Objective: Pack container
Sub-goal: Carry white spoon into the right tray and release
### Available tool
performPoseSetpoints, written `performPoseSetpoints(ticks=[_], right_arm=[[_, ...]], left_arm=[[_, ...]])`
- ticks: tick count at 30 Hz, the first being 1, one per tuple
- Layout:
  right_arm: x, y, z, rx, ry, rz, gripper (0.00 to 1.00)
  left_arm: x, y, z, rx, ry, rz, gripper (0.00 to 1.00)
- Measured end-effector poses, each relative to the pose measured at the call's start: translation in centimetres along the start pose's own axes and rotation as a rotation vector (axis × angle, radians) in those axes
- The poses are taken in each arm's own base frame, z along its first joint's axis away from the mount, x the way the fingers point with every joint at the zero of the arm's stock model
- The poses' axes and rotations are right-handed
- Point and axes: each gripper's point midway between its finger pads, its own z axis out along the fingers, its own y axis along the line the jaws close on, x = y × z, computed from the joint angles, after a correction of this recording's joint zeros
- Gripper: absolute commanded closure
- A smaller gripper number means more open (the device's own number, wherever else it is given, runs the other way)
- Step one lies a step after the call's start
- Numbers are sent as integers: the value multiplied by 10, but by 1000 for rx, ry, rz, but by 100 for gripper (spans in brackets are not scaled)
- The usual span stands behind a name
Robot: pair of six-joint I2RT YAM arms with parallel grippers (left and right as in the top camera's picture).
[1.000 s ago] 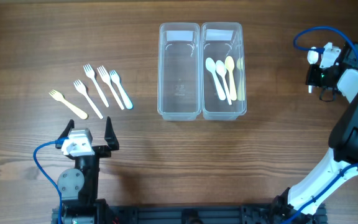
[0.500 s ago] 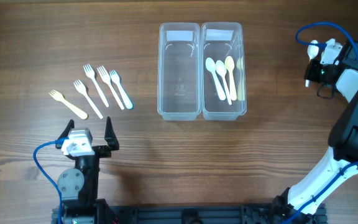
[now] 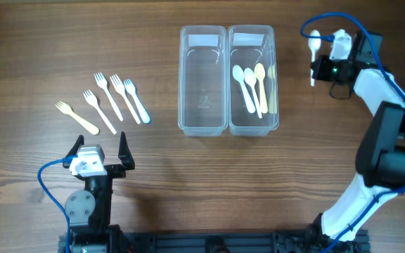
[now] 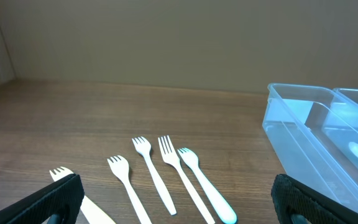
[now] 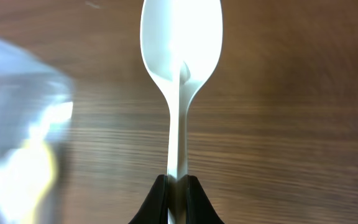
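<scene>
Now, container right tub with seemingly three spoons, right fingers pinching a white spoon, left fingers wide.

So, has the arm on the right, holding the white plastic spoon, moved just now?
Yes. The right gripper, shut on the white plastic spoon, has moved left toward the clear plastic twin container in the overhead view.

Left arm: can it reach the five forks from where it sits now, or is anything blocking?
Probably yes. The left gripper sits just short of the forks with jaws open and nothing lying between them; the container stands off to its right.
</scene>
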Motion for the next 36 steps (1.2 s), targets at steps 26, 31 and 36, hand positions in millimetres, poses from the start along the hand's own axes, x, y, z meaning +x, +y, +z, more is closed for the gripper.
performPoseSetpoints(ticks=[26, 31, 36], right_arm=[[-18, 194, -93, -237, -69, -287, 95], [-5, 214, -87, -241, -35, -325, 96], [5, 211, -73, -210, 4, -313, 96]], left_arm=[[0, 0, 0, 0, 0, 0, 0], [0, 0, 0, 0, 0, 0, 0], [0, 0, 0, 0, 0, 0, 0]])
